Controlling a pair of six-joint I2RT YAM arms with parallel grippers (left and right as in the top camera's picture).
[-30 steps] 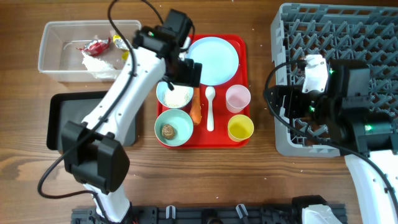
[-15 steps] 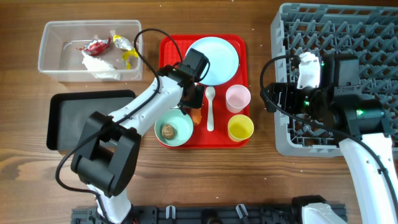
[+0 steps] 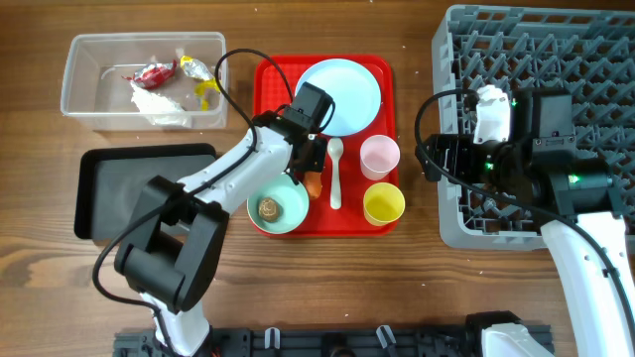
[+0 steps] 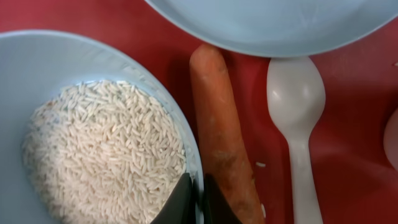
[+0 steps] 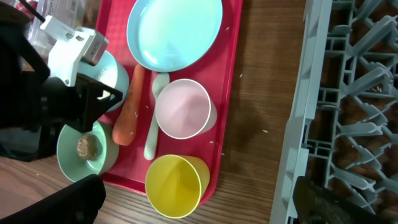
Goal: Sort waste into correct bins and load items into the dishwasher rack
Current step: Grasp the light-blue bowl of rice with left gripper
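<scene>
My left gripper (image 4: 198,200) (image 3: 307,159) is shut on the rim of the pale blue bowl (image 4: 37,68) that holds white rice grains (image 4: 106,149). One finger lies inside on the rice, the other outside against the orange carrot (image 4: 217,124). The white spoon (image 4: 297,106) and the large plate (image 3: 342,94) lie beside it. The second bowl (image 3: 290,196) holds a brown lump (image 3: 267,208). My right gripper (image 5: 199,205) (image 3: 437,161) hangs open and empty over the left edge of the grey dishwasher rack (image 3: 595,59). The pink cup (image 5: 183,109) stands upright.
All dishes sit on a flat red tray (image 3: 268,79). The clear tub (image 3: 79,99) at the back left holds wrappers (image 3: 154,73) and tissue (image 3: 159,101). The black bin (image 3: 129,188) lies in front of it, under my left arm.
My left gripper came down from above the plate's edge to the rice bowl and closed on its rim. The right arm shifted slightly, then stayed still and open.
</scene>
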